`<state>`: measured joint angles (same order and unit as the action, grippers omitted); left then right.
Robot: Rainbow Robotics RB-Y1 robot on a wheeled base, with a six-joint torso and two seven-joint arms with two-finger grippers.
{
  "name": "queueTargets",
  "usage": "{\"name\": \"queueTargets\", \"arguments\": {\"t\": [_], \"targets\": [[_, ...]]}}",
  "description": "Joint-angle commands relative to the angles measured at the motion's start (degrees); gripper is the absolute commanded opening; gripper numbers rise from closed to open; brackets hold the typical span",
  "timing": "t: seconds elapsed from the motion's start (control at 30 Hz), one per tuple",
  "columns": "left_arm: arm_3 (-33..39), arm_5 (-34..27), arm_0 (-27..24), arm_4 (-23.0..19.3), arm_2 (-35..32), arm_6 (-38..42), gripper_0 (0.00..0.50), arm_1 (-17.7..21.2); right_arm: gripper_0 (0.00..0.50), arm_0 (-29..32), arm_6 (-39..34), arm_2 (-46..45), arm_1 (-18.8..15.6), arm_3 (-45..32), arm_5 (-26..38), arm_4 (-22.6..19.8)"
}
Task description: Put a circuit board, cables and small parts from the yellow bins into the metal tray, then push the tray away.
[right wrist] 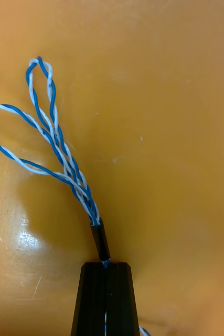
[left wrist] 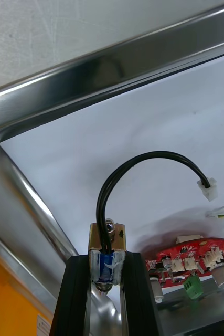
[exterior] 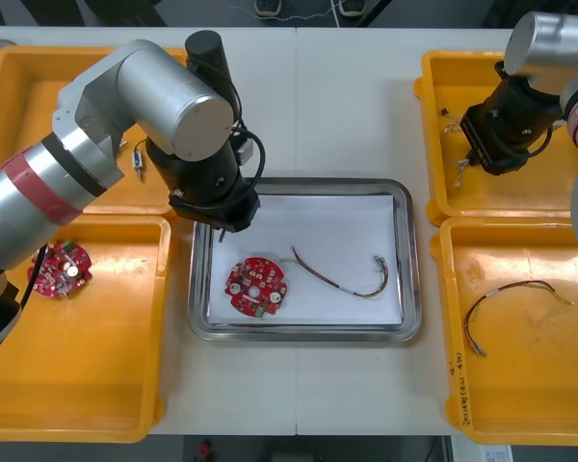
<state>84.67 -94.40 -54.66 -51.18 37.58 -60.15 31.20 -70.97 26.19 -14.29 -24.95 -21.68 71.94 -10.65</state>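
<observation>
— Left arm?
— Bent steeply down over the tray's [exterior: 412, 260] far left corner. The left gripper [left wrist: 107, 258] is clamped on the end of a black cable [left wrist: 143, 160], which arches up from its jaws.
— Right arm?
— Reaching into the far right bin [exterior: 482, 72], with the right gripper [right wrist: 106, 265] pinched tight on a blue-white cable [right wrist: 59, 152].
— What's in the tray?
— A board [exterior: 256, 286], with a red-yellow cable [exterior: 339, 281] beside it.

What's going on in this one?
The left gripper holds a black cable over the far left corner of the metal tray; a red circuit board and a red and yellow cable already lie inside. The right gripper is shut on a twisted blue and white cable in the far right yellow bin.
</observation>
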Motion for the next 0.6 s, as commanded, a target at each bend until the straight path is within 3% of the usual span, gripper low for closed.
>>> {"name": "queueTargets", "arguments": {"t": [0.03, 0.3, 0.47, 0.5, 0.57, 0.6], "targets": [[-1.09, 3.0, 0.17, -0.59, 2.5, 2.85, 0.0, -1.23, 0.0, 0.3, -2.55, -1.45, 0.42, -0.74, -0.22, 0.02], [-2.32, 5.81, 0.26, -0.41, 4.7, 2.94, 0.001, -1.23, 0.0, 0.3, -2.11, -1.8, -0.54, -3.64, 3.91, 0.02], [-2.41, 5.81, 0.26, -0.41, 4.7, 3.46, 0.023, -1.23, 0.0, 0.3, -2.11, -2.15, -1.68, -10.75, 12.26, -0.07], [-2.41, 5.9, 0.26, -0.5, 4.7, 3.55, 0.088, -1.23, 0.0, 0.3, -2.11, -2.24, -1.77, -11.37, 13.05, 0.02], [-2.76, 5.81, 0.26, -0.76, 4.61, 3.99, 0.384, -1.14, 0.0, 0.3, -2.02, -2.59, -2.21, -14.36, 16.21, -0.16], [-2.76, 5.9, 0.26, -0.85, 4.61, 4.08, 0.448, -1.14, 0.0, 0.3, -1.93, -2.68, -2.3, -14.97, 17.0, -0.16]]}}
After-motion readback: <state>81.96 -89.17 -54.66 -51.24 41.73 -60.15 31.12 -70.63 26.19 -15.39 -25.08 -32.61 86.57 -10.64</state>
